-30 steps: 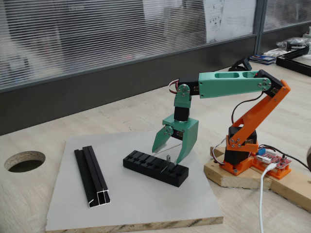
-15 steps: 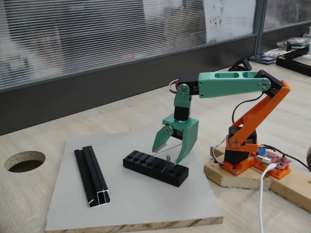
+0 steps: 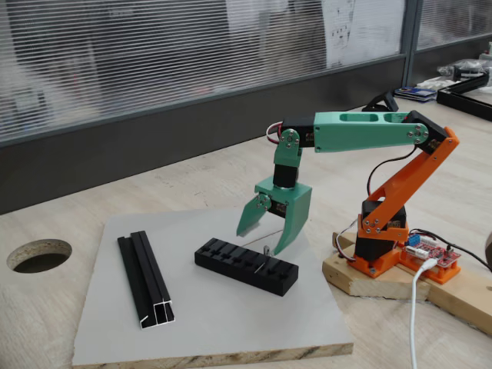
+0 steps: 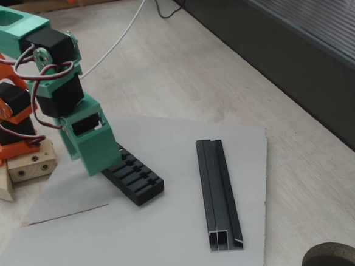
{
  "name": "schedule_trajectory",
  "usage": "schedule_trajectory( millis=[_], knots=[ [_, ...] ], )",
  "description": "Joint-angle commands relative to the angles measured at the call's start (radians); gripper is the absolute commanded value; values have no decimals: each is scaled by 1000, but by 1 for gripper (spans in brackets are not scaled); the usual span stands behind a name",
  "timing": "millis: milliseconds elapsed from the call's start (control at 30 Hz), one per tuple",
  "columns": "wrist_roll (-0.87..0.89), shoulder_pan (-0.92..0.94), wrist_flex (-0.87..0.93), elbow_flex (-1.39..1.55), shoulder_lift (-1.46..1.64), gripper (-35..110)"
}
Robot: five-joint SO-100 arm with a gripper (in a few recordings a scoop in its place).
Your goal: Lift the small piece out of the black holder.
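The small piece [image 3: 266, 251] is seen standing upright in a slot near the right end of the black holder [image 3: 246, 266], tip poking up. The gripper [image 3: 262, 240] is hung right over that end, fingers spread wide, nothing pinched, piece between the tips. A black grooved rail [image 3: 144, 278] is laid well left of the holder on the grey board [image 3: 231, 323].
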Motion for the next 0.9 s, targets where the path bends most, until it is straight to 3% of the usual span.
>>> schedule_trajectory(
  millis=[0, 867],
  knots=[
    [12, -11, -6, -15, 17, 54],
    [11, -14, -5, -23, -44, 54]
  ],
)
